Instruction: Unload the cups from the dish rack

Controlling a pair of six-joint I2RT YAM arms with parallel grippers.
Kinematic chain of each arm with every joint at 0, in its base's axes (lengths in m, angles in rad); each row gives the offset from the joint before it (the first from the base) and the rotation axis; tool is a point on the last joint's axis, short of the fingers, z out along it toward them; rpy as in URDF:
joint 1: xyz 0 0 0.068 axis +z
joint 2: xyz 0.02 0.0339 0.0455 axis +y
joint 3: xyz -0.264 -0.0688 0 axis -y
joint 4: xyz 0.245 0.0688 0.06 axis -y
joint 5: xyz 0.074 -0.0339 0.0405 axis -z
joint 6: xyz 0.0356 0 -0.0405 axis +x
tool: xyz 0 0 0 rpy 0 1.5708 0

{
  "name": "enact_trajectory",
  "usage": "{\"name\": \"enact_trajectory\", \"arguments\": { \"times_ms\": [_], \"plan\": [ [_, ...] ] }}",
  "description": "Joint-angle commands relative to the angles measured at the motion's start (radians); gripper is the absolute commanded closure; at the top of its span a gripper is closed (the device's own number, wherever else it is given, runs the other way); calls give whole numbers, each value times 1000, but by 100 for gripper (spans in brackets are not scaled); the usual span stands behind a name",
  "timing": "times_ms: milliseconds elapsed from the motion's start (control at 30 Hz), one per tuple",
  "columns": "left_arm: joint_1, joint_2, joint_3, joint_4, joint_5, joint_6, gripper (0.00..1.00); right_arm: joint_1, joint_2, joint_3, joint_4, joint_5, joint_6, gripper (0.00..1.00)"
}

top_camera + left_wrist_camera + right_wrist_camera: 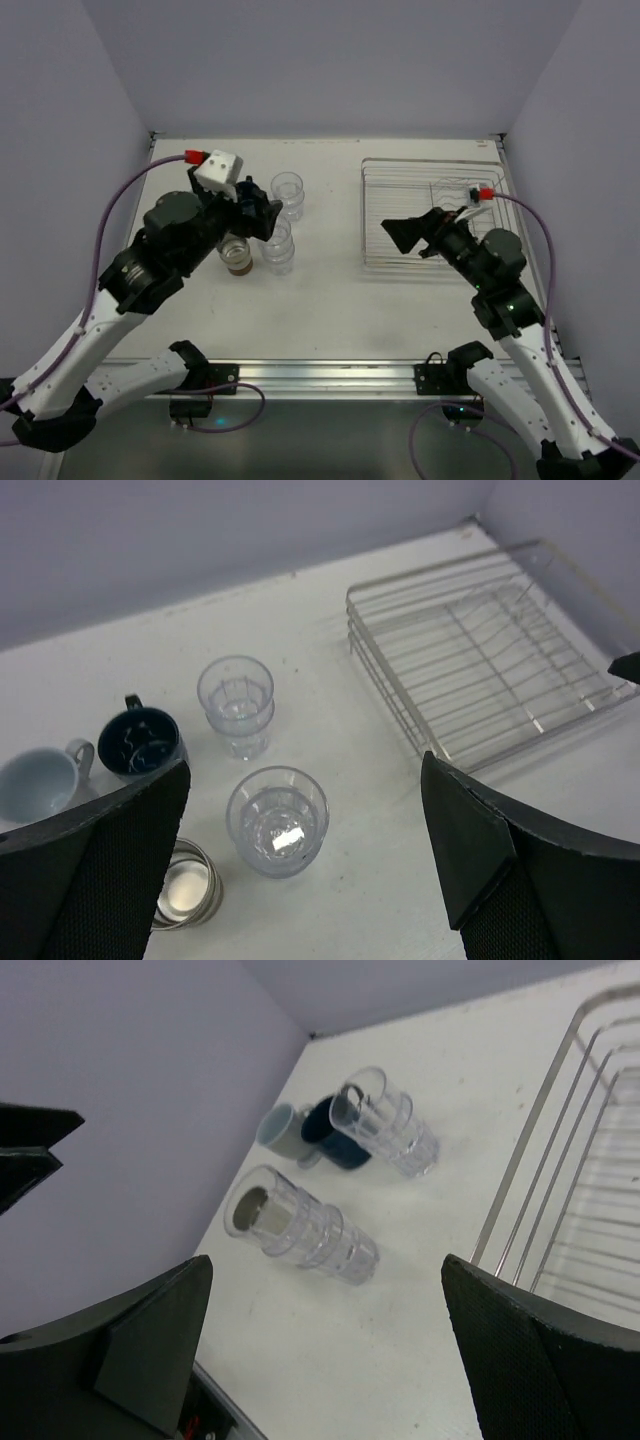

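The silver wire dish rack (pixel 432 190) stands at the right and holds no cups; it also shows in the left wrist view (pixel 490 660) and the right wrist view (pixel 580 1190). All cups stand on the table to its left: two clear glass tumbler stacks (pixel 237 702) (pixel 277 818), a navy mug (pixel 143 742), a light blue mug (pixel 40 780) and a clear glass cup with a brown base (pixel 185 885). My left gripper (pixel 258 216) hovers open and empty above the cups, hiding the mugs in the top view. My right gripper (pixel 408 234) is open and empty over the rack's left part.
The table's back wall and side walls close in the work area. The metal rail (pixel 320 375) runs along the near edge between the arm bases. In the top view the tumblers (pixel 288 192) (pixel 277 246) and the brown-based glass cup (pixel 237 256) cluster left of centre.
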Motion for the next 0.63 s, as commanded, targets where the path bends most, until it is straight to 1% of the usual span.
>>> {"name": "enact_trajectory", "arguments": {
  "times_ms": [0, 33, 100, 133, 200, 233, 300, 333, 367, 433, 533, 600],
  "plan": [
    [-5, -137, -74, 184, -50, 20, 0, 0, -161, 108, -137, 170, -71, 1],
    [-4, -187, -89, 190, -88, 23, 0, 0, -194, 141, -154, 185, -85, 1],
    [-5, -229, -89, 189, -120, 24, 0, 0, -282, 186, -211, 227, -108, 1],
    [-4, -264, -86, 187, -154, 24, 0, 0, -305, 224, -226, 266, -116, 1],
    [-4, -298, -71, 184, -175, 32, 0, 0, -363, 258, -271, 302, -131, 1],
    [-5, -327, -68, 184, -183, 32, 0, 0, -377, 272, -283, 361, -139, 1],
    [-4, -359, -78, 210, -163, 49, 0, 0, -403, 295, -301, 415, -153, 1],
    [-4, -391, -89, 228, -118, 61, 0, 0, -425, 293, -302, 472, -156, 1],
    [-5, -405, -98, 241, -102, 69, 0, 0, -432, 290, -302, 492, -157, 1],
    [-4, -432, -131, 271, -102, 80, 0, 0, -449, 283, -300, 512, -159, 1],
    [-4, -438, -154, 268, -191, 57, 0, 0, -436, 287, -305, 501, -162, 1],
    [-4, -436, -152, 293, -186, 49, 0, 0, -426, 312, -306, 483, -171, 1]
  ]
}}
